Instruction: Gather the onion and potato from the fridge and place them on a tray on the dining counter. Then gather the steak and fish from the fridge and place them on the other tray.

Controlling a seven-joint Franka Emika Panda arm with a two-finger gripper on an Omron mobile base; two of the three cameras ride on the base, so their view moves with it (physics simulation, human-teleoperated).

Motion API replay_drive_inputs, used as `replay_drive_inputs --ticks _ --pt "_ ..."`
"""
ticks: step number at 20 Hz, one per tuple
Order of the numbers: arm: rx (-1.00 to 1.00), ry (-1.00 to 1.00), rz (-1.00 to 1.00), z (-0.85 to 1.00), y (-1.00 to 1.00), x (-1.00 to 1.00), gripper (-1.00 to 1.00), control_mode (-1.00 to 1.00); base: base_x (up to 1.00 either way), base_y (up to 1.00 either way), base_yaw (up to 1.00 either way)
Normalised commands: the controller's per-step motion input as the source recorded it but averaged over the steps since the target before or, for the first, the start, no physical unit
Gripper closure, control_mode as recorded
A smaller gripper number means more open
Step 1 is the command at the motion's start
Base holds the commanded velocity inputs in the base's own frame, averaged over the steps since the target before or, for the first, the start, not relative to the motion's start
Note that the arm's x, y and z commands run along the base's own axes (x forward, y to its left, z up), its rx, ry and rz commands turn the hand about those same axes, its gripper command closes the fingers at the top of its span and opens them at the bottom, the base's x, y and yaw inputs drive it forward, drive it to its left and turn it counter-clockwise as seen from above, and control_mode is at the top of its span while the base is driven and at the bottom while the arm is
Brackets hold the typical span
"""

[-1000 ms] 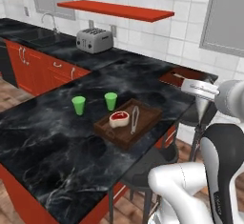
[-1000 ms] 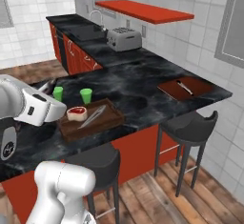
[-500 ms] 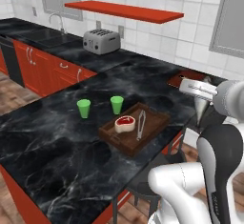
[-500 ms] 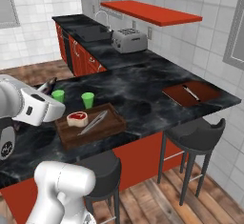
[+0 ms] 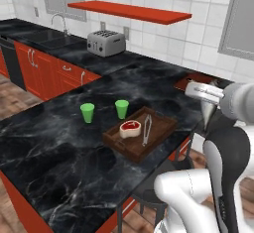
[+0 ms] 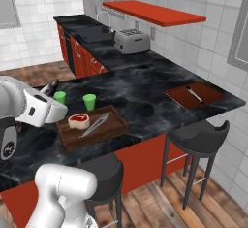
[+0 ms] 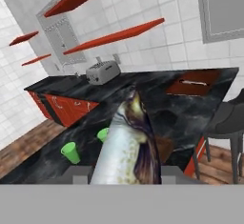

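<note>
So the big change over the last second is just the base rolling: both base views have slid along and the dining counter (image 5: pixel 59 152) sits closer and more square-on now, while the stuff on it hasn't budged relative to each other. The gripper (image 7: pixel 125 175) is clamped on the fish (image 7: pixel 126 147), a silvery one with a dark purplish back poking straight out ahead of the hand, and it was carried like that the whole way. The steak (image 5: pixel 130 127) is already lying in the brown wooden tray (image 5: pixel 163 128) near the counter's edge, next to a pair of metal tongs (image 5: pixel 147 129), with two green cups (image 5: pixel 87 112) just behind it. The flat reddish-brown tray (image 6: pixel 208 92) with its thin stick is well apart, at the far end above the stools. My read: steak's done, fish is the last leg, and the robot's lining up to drop it in beside the steak, though the hand is off to the side of that tray and not over it yet. Brands or text? Nothing readable anywhere, not even on the toaster (image 5: pixel 105 42).
</note>
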Motion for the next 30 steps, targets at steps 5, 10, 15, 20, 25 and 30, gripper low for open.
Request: replay_drive_inputs --ticks 5,10,15,20,25,30 --pt "0.0 0.56 0.0 -0.33 -0.02 0.89 1.0 -1.0 0.0 0.0 0.0" --pt "0.0 0.66 0.0 -0.48 0.0 0.92 1.0 -1.0 0.0 0.0 0.0" --pt "0.0 0.52 0.02 -0.83 0.0 0.92 1.0 -1.0 0.0 0.0 0.0" --pt "-0.02 0.2 0.01 -0.92 0.0 0.73 1.0 -1.0 0.0 0.0 0.0" --pt "-0.01 0.0 0.0 -0.57 0.0 0.66 1.0 -1.0 0.0 0.0 0.0" --pt "0.0 -0.07 0.0 -0.44 0.0 0.48 1.0 -1.0 0.0 0.0 0.0"
